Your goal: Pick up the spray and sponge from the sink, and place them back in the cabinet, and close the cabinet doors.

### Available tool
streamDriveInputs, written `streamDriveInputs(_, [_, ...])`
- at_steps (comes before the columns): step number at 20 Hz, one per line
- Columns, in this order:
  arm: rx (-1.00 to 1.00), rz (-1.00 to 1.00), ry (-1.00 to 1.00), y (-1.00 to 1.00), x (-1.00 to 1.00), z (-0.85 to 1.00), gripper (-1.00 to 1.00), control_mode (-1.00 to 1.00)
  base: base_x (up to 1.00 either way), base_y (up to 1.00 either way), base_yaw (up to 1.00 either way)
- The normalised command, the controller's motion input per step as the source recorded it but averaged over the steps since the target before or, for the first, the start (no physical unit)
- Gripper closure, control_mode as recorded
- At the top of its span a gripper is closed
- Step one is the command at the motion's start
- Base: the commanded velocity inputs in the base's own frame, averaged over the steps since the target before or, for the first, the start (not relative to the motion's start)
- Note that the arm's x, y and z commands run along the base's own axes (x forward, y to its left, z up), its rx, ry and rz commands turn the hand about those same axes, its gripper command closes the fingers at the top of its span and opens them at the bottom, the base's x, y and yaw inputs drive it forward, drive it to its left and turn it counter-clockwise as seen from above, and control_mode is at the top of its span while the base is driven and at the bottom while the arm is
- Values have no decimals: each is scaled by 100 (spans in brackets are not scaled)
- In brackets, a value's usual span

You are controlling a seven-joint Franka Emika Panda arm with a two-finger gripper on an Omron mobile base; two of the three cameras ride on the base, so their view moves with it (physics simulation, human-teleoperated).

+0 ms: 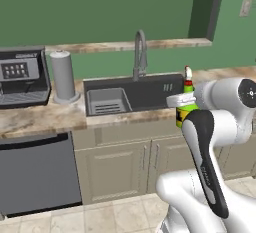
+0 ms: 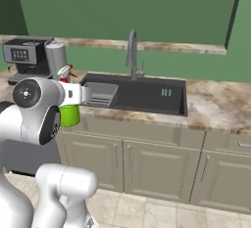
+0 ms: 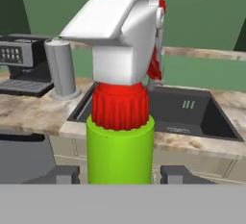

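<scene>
My gripper (image 3: 120, 175) is shut on the spray (image 3: 120, 146), a lime-green bottle with a red collar and a white trigger nozzle. It holds the bottle upright, a dark fingertip (image 3: 60, 174) on each side of the body. In the left base view the spray (image 1: 188, 91) hangs in front of the counter edge, right of the sink (image 1: 150, 94), partly behind my arm. From the right base view the spray (image 2: 70, 116) is left of the sink (image 2: 147, 97), lifted off the counter. The sponge is out of view.
A tall curved faucet (image 1: 139, 52) rises behind the basin, with a grey ribbed tray (image 1: 107, 102) in its left part. A grey cylinder (image 1: 64, 76) and a coffee machine (image 1: 22, 76) stand on the counter to the left. Shut base cupboards (image 1: 145, 159) and a dishwasher (image 1: 37, 174) are below.
</scene>
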Motion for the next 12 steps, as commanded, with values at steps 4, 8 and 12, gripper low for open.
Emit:
streamDriveInputs(4, [0, 0, 0, 0, 0, 0, 100, 100, -38, -6, -5])
streamDriveInputs(8, [0, 0, 0, 0, 0, 0, 100, 100, -18, 0, -20])
streamDriveInputs(12, [0, 0, 0, 0, 0, 0, 100, 100, -7, 0, -38])
